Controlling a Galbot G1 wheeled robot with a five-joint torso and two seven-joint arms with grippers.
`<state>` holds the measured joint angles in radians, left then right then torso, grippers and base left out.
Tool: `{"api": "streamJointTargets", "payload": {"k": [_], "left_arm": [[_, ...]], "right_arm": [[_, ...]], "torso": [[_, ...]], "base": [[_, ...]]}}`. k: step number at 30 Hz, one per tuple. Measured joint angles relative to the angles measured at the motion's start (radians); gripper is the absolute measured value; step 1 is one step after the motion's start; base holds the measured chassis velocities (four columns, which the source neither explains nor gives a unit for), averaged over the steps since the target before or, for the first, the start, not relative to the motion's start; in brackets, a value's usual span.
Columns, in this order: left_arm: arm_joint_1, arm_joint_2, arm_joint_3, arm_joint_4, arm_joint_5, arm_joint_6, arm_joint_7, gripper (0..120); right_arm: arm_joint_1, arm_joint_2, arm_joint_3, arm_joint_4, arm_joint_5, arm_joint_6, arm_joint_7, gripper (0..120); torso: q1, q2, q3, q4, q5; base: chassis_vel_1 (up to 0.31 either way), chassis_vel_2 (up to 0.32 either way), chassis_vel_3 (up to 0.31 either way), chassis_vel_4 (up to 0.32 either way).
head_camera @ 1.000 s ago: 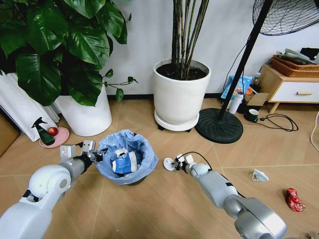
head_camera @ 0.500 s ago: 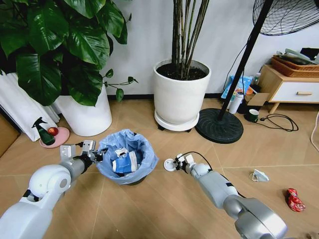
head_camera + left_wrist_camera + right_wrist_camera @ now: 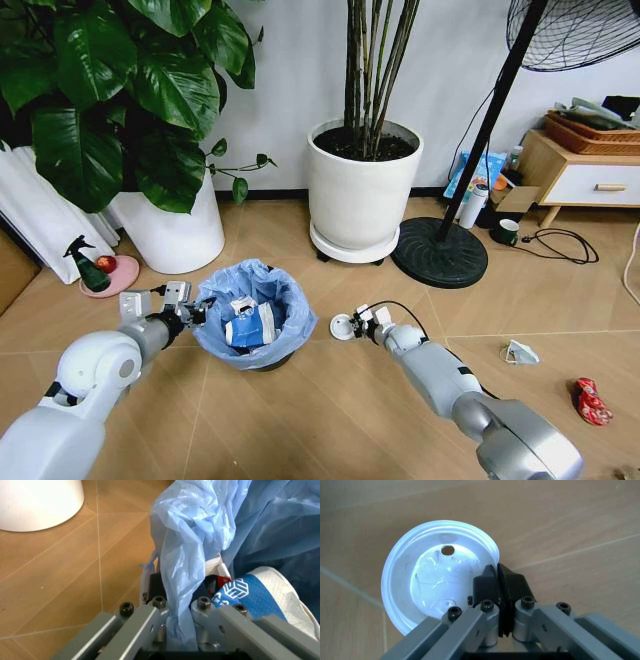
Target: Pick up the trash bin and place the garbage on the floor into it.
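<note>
The trash bin (image 3: 254,318) sits on the wooden floor (image 3: 330,420), scraps inside. The left gripper (image 3: 196,312) pinches its blue bag rim tight. Just beside the bin, the right gripper (image 3: 354,325) is squeezed onto a white round lid (image 3: 340,326).

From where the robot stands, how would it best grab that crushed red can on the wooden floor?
Across its narrow, flattened middle, coming straight down: the crushed red can lies flat on the wooden floor near the right arm, with open floor around it.
</note>
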<state>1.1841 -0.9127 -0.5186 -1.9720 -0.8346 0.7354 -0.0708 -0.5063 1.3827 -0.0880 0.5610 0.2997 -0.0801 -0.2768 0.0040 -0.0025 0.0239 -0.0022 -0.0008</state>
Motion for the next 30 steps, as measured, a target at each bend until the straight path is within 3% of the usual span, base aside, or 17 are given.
{"api": "streamJointTargets", "payload": {"k": [10, 19, 30], "left_arm": [[-0.005, -0.003, 0.006, -0.001, 0.001, 0.0, 0.001, 0], [-0.008, 0.01, 0.015, -0.003, 0.001, 0.0, 0.004, 0], [-0.008, 0.024, 0.019, 0.007, 0.001, 0.0, 0.015, 0]], "right_arm": [[-0.024, -0.072, 0.055, 0.193, 0.083, -0.035, 0.02, 0], [-0.068, -0.195, 0.128, 0.56, 0.225, -0.121, 0.057, 0], [-0.062, -0.303, 0.134, 0.879, 0.339, -0.2, 0.089, 0]], "torso": [[0.0, 0.0, 0.0, 0.0, 0.0001], [0.0, 0.0, 0.0, -0.0001, 0.0], [0.0, 0.0, 0.0, 0.0, -0.0002]], "base": [[0.0, 0.0, 0.0, 0.0], [0.0, 0.0, 0.0, 0.0], [0.0, 0.0, 0.0, 0.0]]}}
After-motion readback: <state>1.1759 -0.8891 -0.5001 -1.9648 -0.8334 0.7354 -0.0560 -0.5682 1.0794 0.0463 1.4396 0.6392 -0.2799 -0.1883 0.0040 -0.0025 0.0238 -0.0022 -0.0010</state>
